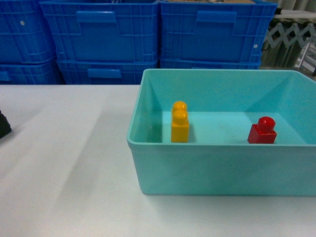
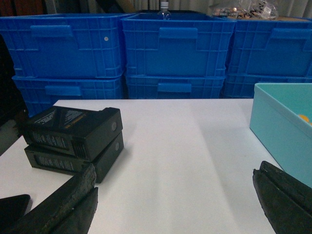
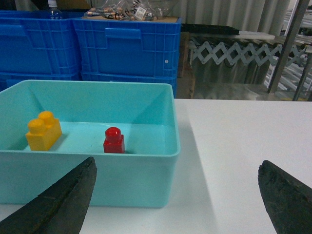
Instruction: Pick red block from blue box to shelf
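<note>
Right gripper, jaws spread and empty, is the nearer arm; red block lies ahead-left inside blue box.

red block – 1 | yellow brick – 1 | blue box – 1 | black battery packs – 2

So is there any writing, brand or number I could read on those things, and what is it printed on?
No text here can be read.
Two stacked black rectangular packs on the white table: pale printed labels on top and sides, too small and blurred to read.
Clear packets atop a dark blue ribbed plastic crate: a white label, unreadable.
Small red plastic brick, yellow two-stud brick, pale turquoise plastic tub: none visible.
</note>
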Tool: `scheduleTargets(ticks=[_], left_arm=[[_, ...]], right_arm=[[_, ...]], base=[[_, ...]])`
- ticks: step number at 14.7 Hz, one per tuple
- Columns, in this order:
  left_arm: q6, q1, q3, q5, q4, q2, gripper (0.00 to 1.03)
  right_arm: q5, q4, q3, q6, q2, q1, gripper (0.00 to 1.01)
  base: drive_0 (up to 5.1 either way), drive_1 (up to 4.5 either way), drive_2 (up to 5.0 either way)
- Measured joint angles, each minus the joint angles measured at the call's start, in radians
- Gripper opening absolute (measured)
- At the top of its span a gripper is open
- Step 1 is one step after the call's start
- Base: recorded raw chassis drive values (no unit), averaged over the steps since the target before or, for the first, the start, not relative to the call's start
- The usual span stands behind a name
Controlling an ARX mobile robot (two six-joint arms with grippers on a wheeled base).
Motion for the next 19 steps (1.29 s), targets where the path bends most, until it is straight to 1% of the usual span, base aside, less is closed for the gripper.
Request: scheduleTargets(ticks=[19], left_arm=[[0.0, 0.0, 0.0, 0.0, 0.0, 0.0, 0.98]], right_arm=[[0.0, 0.0, 0.0, 0.0, 0.0, 0.0, 0.98]], base=[[0.0, 0.0, 0.0]])
